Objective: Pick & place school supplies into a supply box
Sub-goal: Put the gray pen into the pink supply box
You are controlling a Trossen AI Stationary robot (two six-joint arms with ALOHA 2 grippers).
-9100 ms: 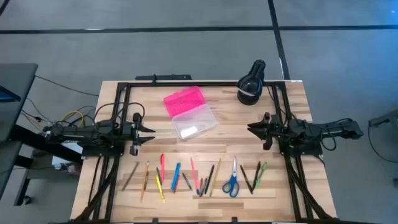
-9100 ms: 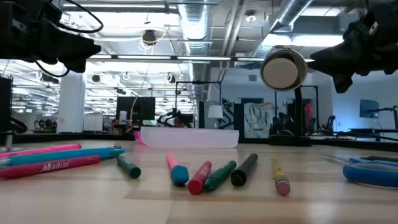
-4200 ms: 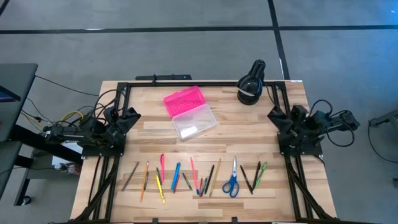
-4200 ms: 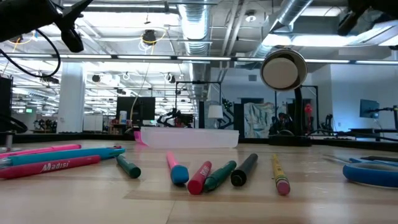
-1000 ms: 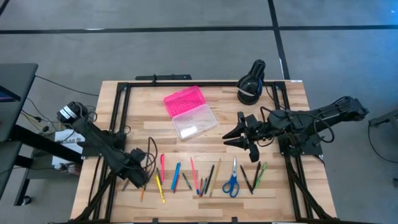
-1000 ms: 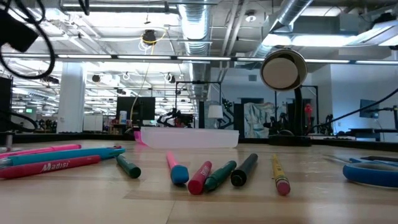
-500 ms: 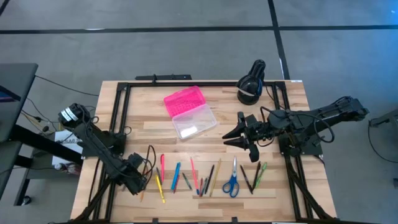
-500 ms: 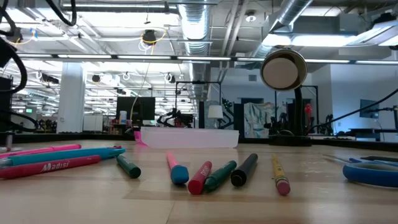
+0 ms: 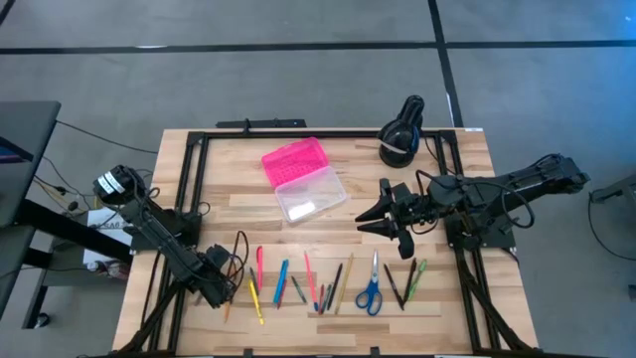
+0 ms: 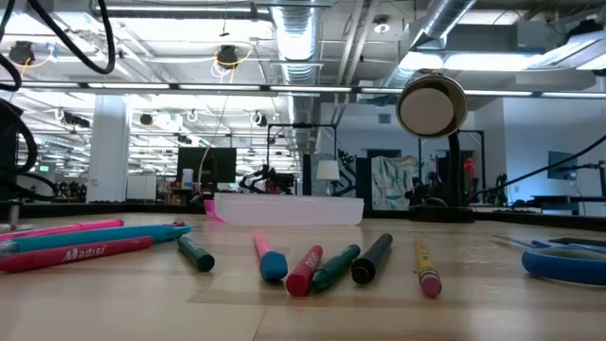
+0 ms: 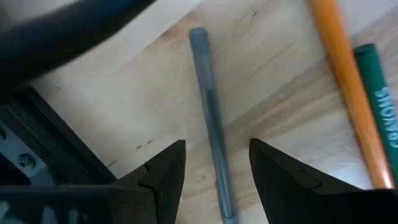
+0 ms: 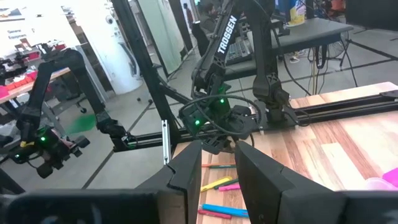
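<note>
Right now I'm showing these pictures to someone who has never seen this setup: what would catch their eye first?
Probably the bright pink pencil case, lying open toward the table's far side, and the colourful row of pens and pencils with blue scissors along the near edge. Next, the left gripper, low over the row's left end, its open fingers straddling a grey pen. The right gripper hovers right of the case.

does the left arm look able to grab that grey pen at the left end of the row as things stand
Probably yes. The left gripper hangs right over the grey pen with its fingers open on either side of it. Only bare table lies next to it on one side, and the orange pencil lies clear on the other.
</note>
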